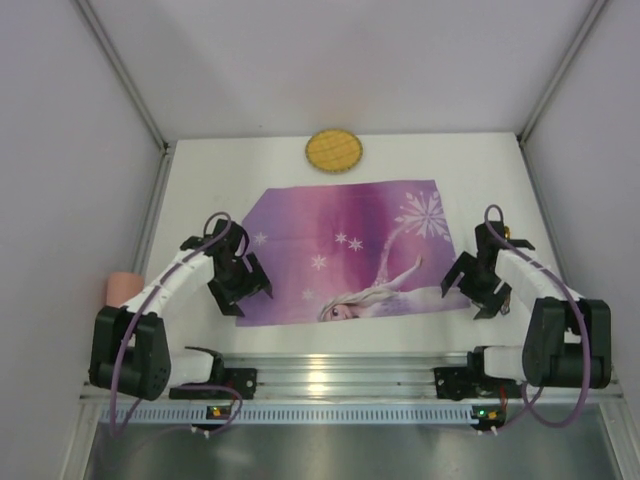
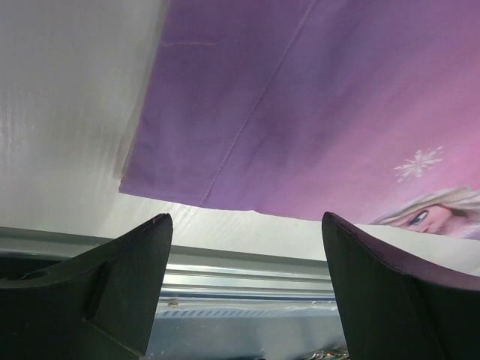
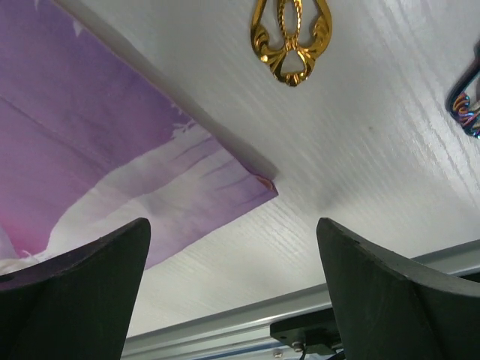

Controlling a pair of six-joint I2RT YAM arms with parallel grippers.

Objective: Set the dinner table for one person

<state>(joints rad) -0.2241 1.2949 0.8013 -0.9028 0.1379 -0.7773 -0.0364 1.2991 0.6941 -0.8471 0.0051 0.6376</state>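
Hovering at the lower corners of the purple printed cloth placemat (image 1: 350, 250) on the matte white rectangular dinner table (image 1: 220, 170), held left gripper (image 1: 245, 297) and right gripper (image 1: 467, 298) spread wide.

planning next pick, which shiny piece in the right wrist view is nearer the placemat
The gold ornate piece, close to the placemat; the rainbow-tinted one sits farther right, partly out of frame.

Plain matte white over the dinner table (image 1: 200, 180); purple fading to pink on the placemat (image 1: 350, 250), printed with white snowflakes and a blonde figure. Woven golden yellow for the round mat (image 1: 334, 150); shiny gold on the scrolled metal piece (image 3: 291, 37).
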